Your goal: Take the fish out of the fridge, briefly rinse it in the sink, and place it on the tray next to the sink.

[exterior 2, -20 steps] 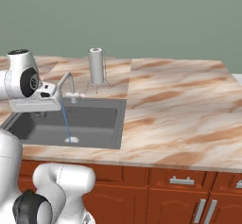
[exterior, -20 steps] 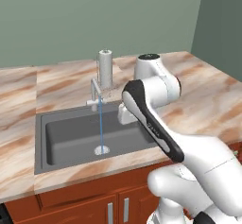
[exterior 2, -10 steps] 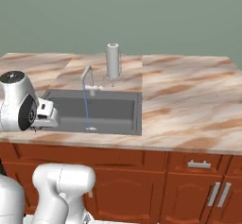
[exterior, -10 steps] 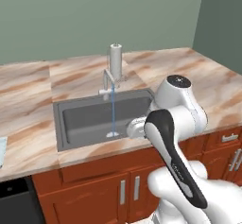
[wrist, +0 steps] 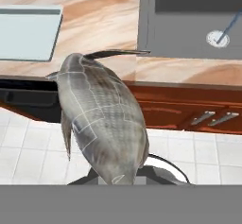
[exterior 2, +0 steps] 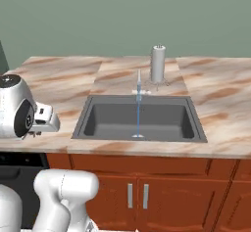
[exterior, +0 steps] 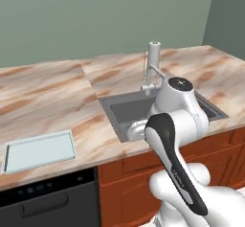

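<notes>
The gripper (wrist: 124,178) is clamped on the fish (wrist: 101,124), jaws drawn tight at its lower end. In the hand view the fish stands up from the gripper, long axis running away from the hand, thin tail tip uppermost and curling toward the sink (wrist: 189,24).

The hand (exterior 2: 41,121) hangs off the front edge of the counter (exterior: 52,101), on the tray's side of the sink, over the floor rather than over the stone.

The tray (exterior: 39,150) lies flat on the counter well to one side of the sink (exterior: 143,108), near the front edge and above the dark appliance front (exterior: 48,197). In the hand view the tray (wrist: 28,31) sits up and away from the fish tail, across from the sink, with bare counter between the two. Judgement: the coming move is a carry up, over the counter edge and away from the sink, the fish then laid down lengthwise inside the rim.

Water runs in a thin stream from the faucet (exterior 2: 158,64) into the sink (exterior 2: 139,121); the tap appears left on.

Obstructions: nothing stands between hand and tray. The counter lip is the one thing the fish could catch on, since the hand is low beside it. The tray holds nothing.
</notes>
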Robot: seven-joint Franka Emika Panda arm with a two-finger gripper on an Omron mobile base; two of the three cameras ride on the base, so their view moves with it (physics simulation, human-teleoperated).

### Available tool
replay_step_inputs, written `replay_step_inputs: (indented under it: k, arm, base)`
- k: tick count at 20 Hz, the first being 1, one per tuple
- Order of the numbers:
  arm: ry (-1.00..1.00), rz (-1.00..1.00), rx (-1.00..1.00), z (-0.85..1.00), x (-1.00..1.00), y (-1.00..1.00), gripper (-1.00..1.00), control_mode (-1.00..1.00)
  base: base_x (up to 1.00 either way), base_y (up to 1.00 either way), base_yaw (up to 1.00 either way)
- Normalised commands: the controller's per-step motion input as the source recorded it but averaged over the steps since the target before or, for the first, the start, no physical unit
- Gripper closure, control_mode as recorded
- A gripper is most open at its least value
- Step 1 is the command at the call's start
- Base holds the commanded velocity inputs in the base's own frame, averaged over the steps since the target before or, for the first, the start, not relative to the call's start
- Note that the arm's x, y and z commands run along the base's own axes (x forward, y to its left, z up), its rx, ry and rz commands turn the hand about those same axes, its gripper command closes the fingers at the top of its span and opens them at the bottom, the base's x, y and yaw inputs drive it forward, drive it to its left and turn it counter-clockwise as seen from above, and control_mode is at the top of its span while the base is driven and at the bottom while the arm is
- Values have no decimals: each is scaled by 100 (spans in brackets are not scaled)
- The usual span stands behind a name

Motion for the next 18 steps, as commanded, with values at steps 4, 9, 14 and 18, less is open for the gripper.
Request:
replay_step_inputs:
  k: [4,9,14,18]
  arm:
    - [0,0,0,0,0,0,100,100]
    - [0,0,0,0,0,0,100,100]
    - [-14,0,0,-20,16,80,100,-100]
    - [-12,-1,-6,-22,56,46,100,-100]
  base:
    - [53,100,-14]
    - [19,100,-8]
    - [0,20,0]
    - [0,0,0]
